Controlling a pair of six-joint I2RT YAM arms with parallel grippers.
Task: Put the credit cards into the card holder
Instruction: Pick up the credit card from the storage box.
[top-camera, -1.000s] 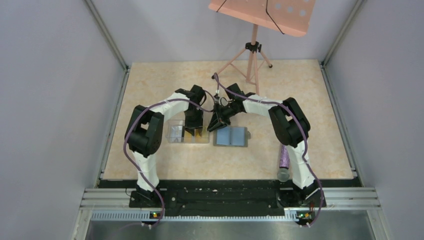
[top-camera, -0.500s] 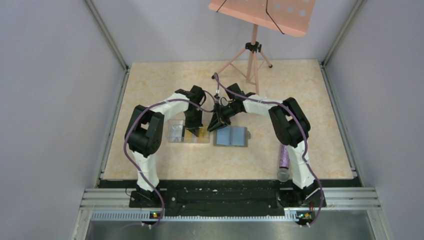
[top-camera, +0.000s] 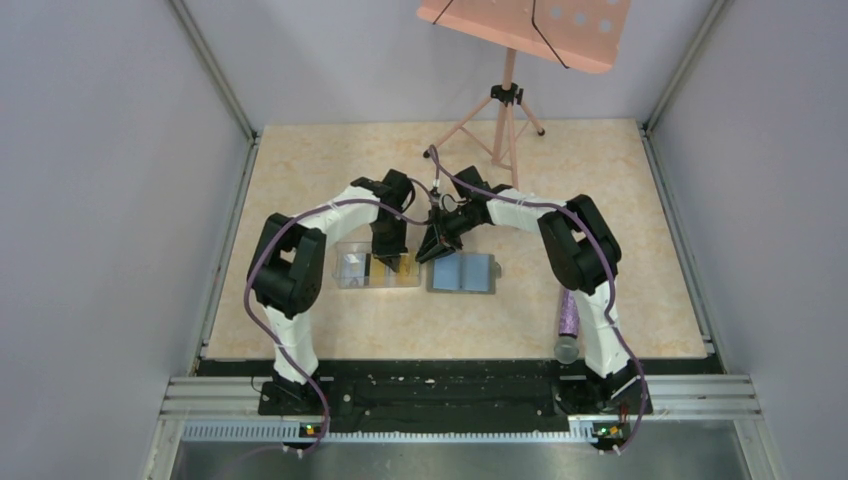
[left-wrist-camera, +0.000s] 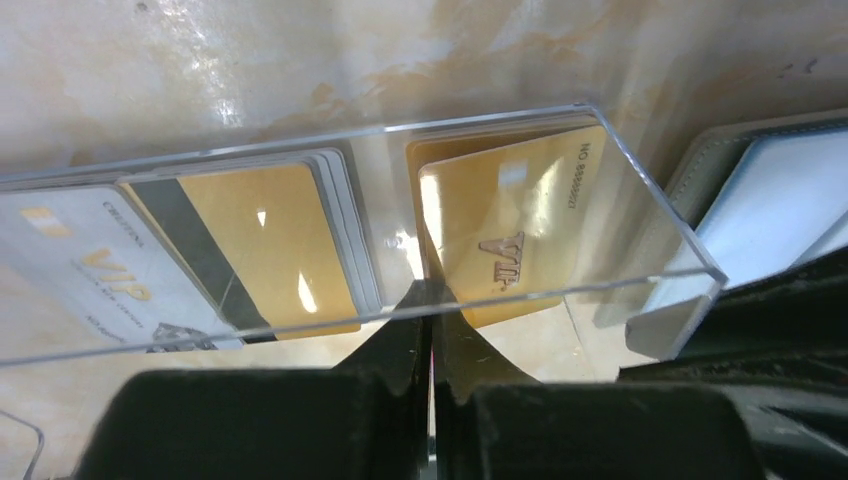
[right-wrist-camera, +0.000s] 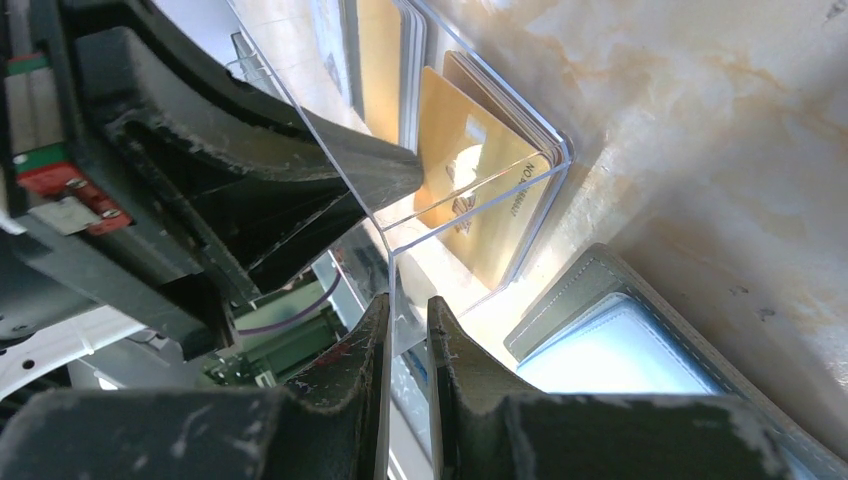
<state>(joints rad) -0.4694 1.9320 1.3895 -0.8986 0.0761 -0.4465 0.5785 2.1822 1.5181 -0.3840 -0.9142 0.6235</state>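
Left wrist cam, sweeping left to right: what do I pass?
In order: white VIP card → gold card with black stripe → tilted gold card → card holder. The clear box spans all the cards, so it has no place in the order.

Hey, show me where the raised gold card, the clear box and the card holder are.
raised gold card (left-wrist-camera: 520, 225), left wrist view, middle of its face.
clear box (left-wrist-camera: 655, 190), left wrist view, top rim of its end wall.
card holder (top-camera: 478, 272), top view, its open right half.
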